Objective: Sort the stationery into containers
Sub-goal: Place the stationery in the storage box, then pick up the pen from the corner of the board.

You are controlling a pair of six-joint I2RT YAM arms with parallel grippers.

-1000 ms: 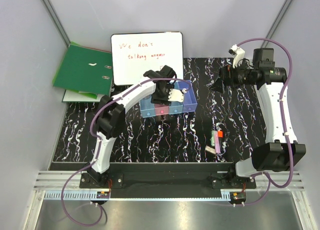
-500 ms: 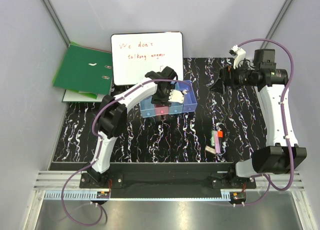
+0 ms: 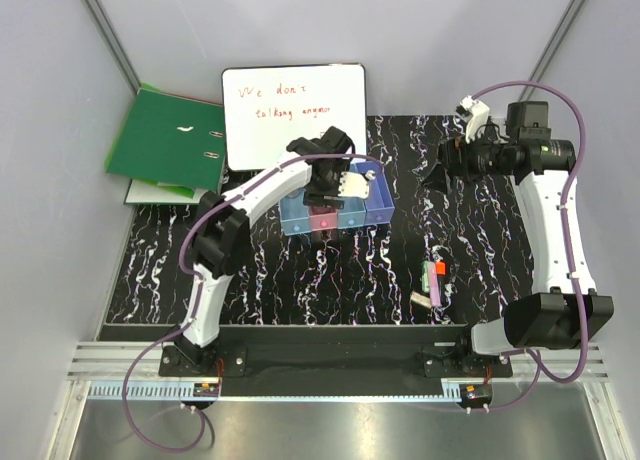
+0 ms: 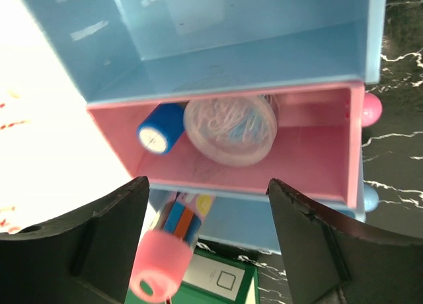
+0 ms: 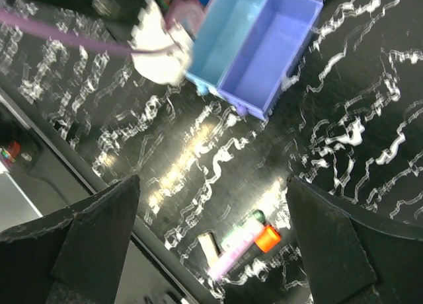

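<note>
The row of bins (image 3: 298, 220) stands in front of the whiteboard. My left gripper (image 3: 335, 188) hovers over it, open. In the left wrist view the gripper (image 4: 208, 185) is wide open. The pink-capped cylinder (image 4: 168, 248) lies loose beside the left finger, over a light blue bin. The pink bin (image 4: 297, 162) holds the blue-capped tube (image 4: 160, 127) and the clear round pot (image 4: 230, 129). My right gripper (image 3: 438, 168) is raised and open (image 5: 211, 182). Far below it lie the green stick (image 5: 243, 232), the red-and-black marker (image 5: 268, 238) and the small pink bar (image 5: 210, 246).
The whiteboard (image 3: 293, 113) stands behind the bins, and the green ring binder (image 3: 165, 140) lies at the back left. The light blue bin (image 5: 231, 33) and purple bin (image 5: 274, 43) show no contents. A green flat thing with a white label (image 4: 221, 281) shows under the cylinder.
The right wrist has shifted slightly to the left. The left gripper has barely moved over the bins and stays open.
</note>
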